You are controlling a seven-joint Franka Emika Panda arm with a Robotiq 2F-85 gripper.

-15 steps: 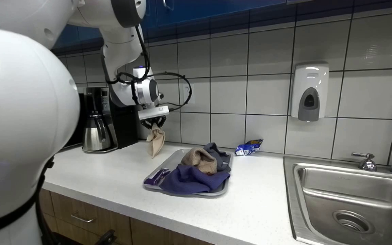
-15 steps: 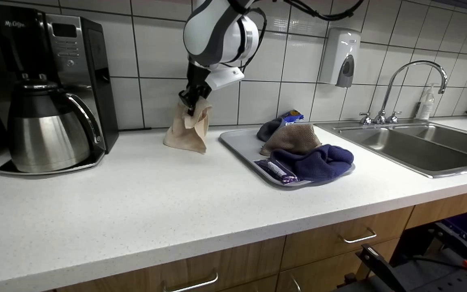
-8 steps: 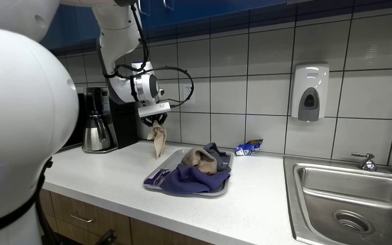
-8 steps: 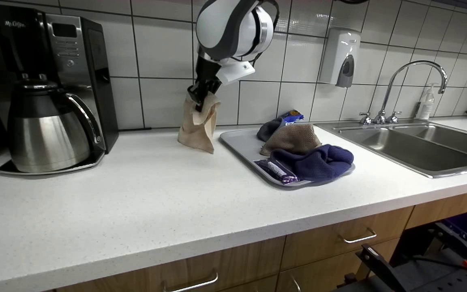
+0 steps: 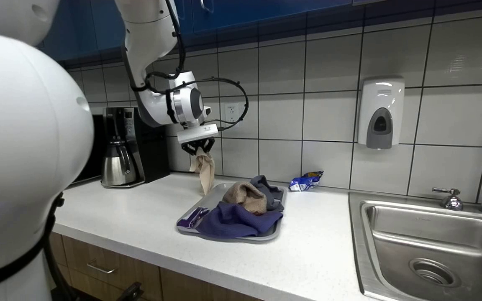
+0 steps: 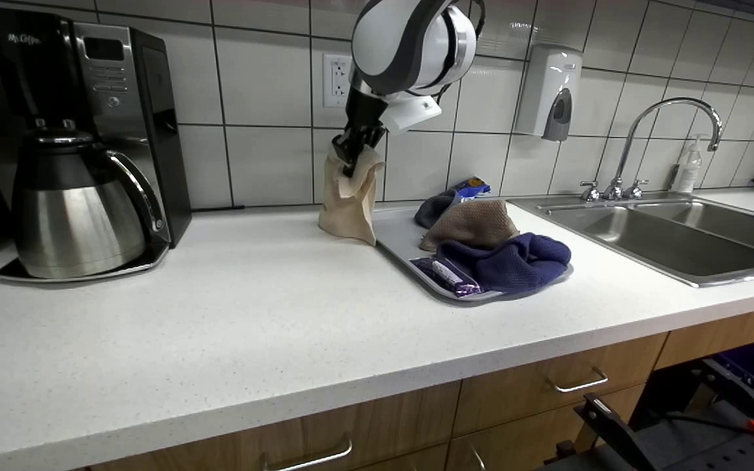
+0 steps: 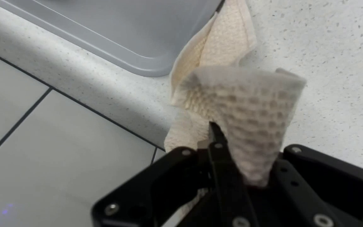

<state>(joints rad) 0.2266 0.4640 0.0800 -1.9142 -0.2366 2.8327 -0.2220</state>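
Observation:
My gripper [image 6: 349, 167] is shut on a beige cloth [image 6: 349, 212], which hangs down from it in loose folds above the counter. In the wrist view a fold of the cloth [image 7: 250, 107] rises in front of the fingers and hides one of them. The cloth's lower part hangs beside a corner of the grey tray [image 7: 156, 63]; whether it touches tray or counter I cannot tell. On the tray lie a brown towel [image 5: 245, 197], a purple towel [image 5: 237, 221], a dark grey cloth [image 5: 271, 193] and a purple wrapper [image 5: 193, 217].
A coffee maker [image 6: 148, 111] with a steel carafe [image 6: 82, 222] stands at one end of the counter. Behind the tray lies a blue wrapper [image 5: 306, 182] against the tiled wall. Beyond are the sink [image 5: 429, 246], its faucet [image 6: 671, 104] and a wall soap dispenser [image 5: 381, 113].
In both exterior views the gripper has moved rightward with the beige cloth, away from the coffee maker and up to the tray's back left corner. Tray and towels have stayed put.

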